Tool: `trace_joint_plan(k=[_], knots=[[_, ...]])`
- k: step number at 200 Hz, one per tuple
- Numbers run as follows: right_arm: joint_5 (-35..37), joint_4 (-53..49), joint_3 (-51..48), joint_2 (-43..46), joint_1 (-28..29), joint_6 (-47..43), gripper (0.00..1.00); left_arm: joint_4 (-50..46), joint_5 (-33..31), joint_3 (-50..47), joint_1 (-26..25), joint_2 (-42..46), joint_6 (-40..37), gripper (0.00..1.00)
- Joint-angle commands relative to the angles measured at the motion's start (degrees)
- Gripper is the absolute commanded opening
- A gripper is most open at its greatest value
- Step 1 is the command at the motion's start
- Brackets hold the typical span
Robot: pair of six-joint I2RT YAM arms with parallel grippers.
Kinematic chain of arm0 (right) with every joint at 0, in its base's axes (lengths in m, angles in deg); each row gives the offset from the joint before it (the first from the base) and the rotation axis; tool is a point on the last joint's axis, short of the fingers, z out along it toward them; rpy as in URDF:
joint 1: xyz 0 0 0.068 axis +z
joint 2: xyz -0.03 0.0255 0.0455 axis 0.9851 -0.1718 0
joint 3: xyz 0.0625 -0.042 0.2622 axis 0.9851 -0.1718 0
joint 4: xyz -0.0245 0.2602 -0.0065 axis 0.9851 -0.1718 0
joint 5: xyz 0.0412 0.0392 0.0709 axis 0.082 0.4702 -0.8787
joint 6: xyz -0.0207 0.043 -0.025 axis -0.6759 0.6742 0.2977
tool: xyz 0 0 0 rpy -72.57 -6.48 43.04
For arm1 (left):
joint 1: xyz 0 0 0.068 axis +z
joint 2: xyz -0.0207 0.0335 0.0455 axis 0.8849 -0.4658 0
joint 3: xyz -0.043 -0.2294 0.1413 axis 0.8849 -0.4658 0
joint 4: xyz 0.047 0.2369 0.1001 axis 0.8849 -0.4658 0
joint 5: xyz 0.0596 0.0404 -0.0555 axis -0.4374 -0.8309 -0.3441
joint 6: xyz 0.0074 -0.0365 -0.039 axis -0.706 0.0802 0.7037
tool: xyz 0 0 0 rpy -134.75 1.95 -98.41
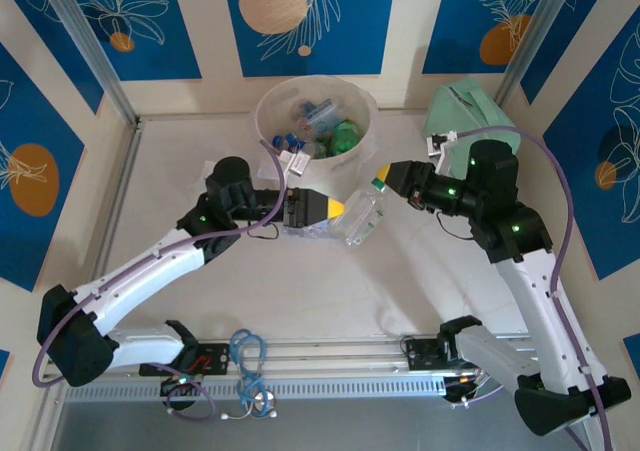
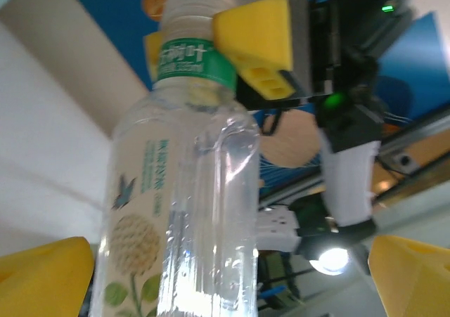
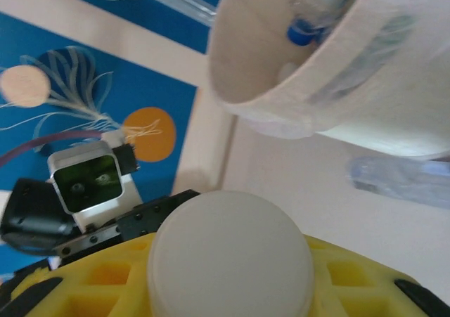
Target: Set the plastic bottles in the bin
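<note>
The white table (image 1: 250,281) carries everything, with the two arms bolted at its near edge. The left arm (image 1: 150,266) reaches in from the near left and the right arm (image 1: 530,261) from the near right, and they meet over the middle of the table, just near of the bin.

The bin (image 1: 316,80) is round and white and stands at the far middle of the table. Several plastic bottles (image 1: 345,136) lie inside it, green ones and ones with blue labels. The right wrist view shows its wall (image 3: 365,113) close by, with a blue-capped bottle (image 3: 302,32) inside. A mint green case (image 1: 470,111) lies at the far right corner, well apart from the bin.

One clear bottle (image 1: 362,216) hangs in the air between the two tools, tilted, with its cap end toward the right arm. In the left wrist view this bottle (image 2: 183,211) has a green neck band and a printed label.

The right tool (image 1: 383,181) is closed narrow on the bottle's neck, its yellow fingers (image 2: 256,46) pressed to either side just under the white cap (image 3: 228,250).

The left tool (image 1: 335,208) stands wide. Its yellow fingertips (image 2: 42,278) sit well out on either side of the bottle's body and do not touch it.

A coil of blue cable (image 1: 248,356) lies at the near edge
</note>
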Motion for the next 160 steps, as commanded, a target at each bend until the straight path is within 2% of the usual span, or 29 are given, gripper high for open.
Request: trace_joint_plan(k=[1, 19, 40, 58, 92, 109, 160], knots=[[-9.2, 9.3, -0.6, 1.2, -0.6, 3.7, 0.33, 8.6, 5.3, -0.5, -0.1, 0.2, 4.6, 1.0], [-10.4, 11.5, -0.7, 0.6, -0.5, 5.0, 0.33, 7.3, 5.9, -0.3, -0.7, 0.5, 2.7, 1.0], [-11.2, 14.7, -1.0, 0.2, 0.2, 6.8, 0.33, -2.0, 4.7, 1.0, -1.7, 0.7, -3.6, 1.0], [-9.8, 14.3, -0.4, -0.5, 1.1, 6.4, 0.33, -0.6, 4.6, 0.7, -2.2, 0.7, -3.1, 0.99], [-7.0, 12.0, 0.4, -1.8, 3.6, 4.7, 0.33, 0.5, 4.8, 1.0, -2.4, -0.1, -2.5, 0.89], [-5.3, 10.9, 0.7, -2.4, 4.6, 4.1, 0.33, 3.2, 5.6, 0.6, -2.3, -0.7, -0.7, 0.8], [-3.5, 9.4, 1.7, -3.1, 4.4, 3.7, 0.36, 4.8, 5.2, 0.3, -2.2, -0.7, -0.7, 0.61]])
